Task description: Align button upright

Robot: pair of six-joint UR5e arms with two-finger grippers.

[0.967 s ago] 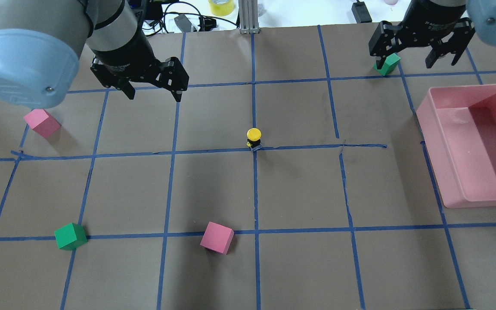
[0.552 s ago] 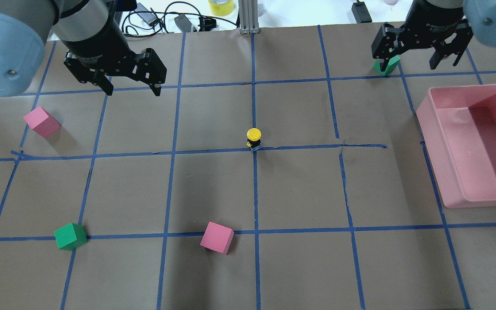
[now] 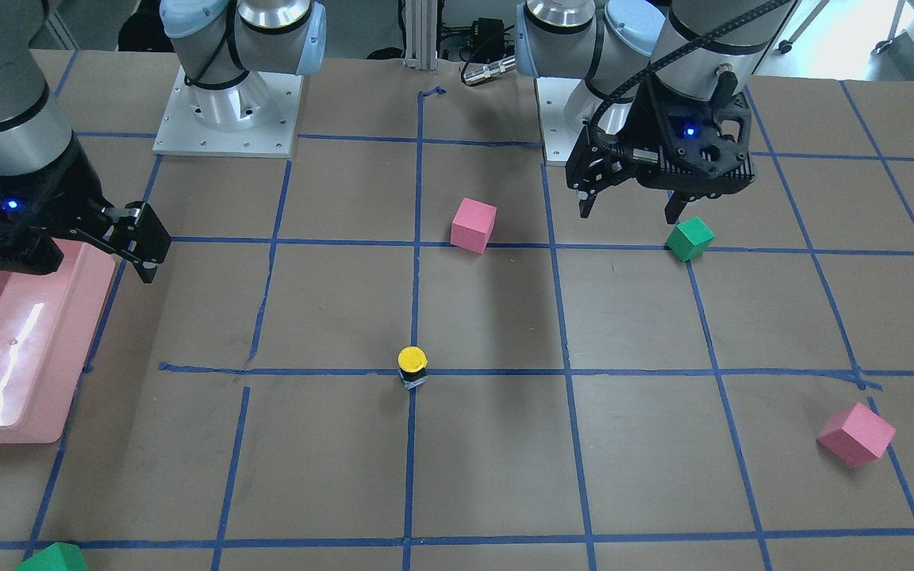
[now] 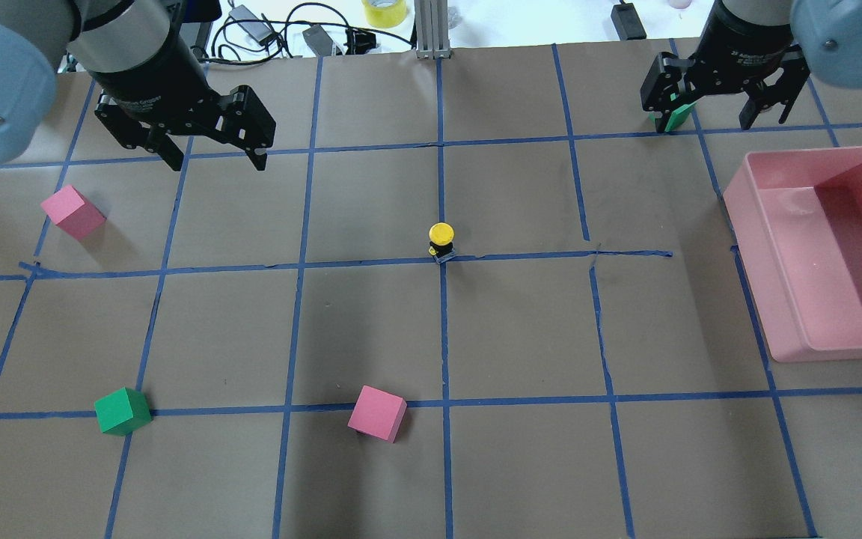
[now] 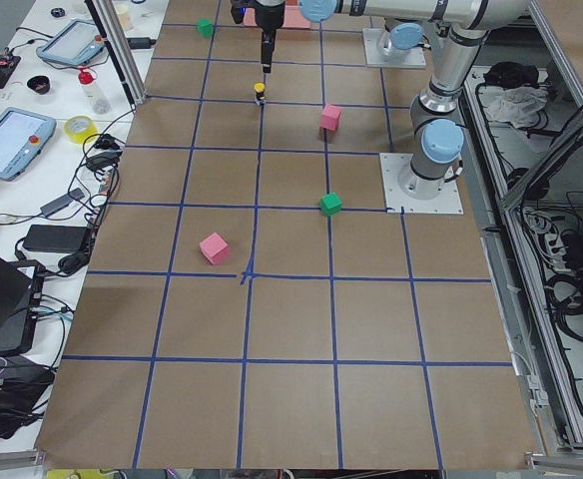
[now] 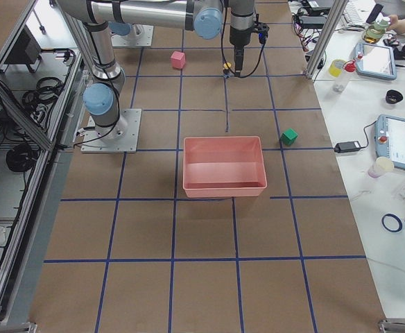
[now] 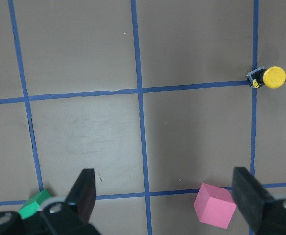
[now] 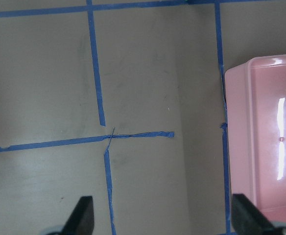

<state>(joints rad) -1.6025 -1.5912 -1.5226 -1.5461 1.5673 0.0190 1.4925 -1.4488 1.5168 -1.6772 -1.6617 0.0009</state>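
The button stands upright on a blue tape crossing at the table's middle, yellow cap on top, black body and pale base below. It also shows in the front view and at the upper right of the left wrist view. My left gripper is open and empty, raised at the far left, well away from the button. It also shows in the front view. My right gripper is open and empty at the far right, above bare paper in its wrist view.
A pink bin stands at the right edge. Pink cubes lie at the left and near the front middle. One green cube is at the front left. Another green cube sits partly behind the right gripper's finger.
My left gripper has moved left, farther from the button. The right gripper has shifted slightly. Both stayed open; the button has not moved.
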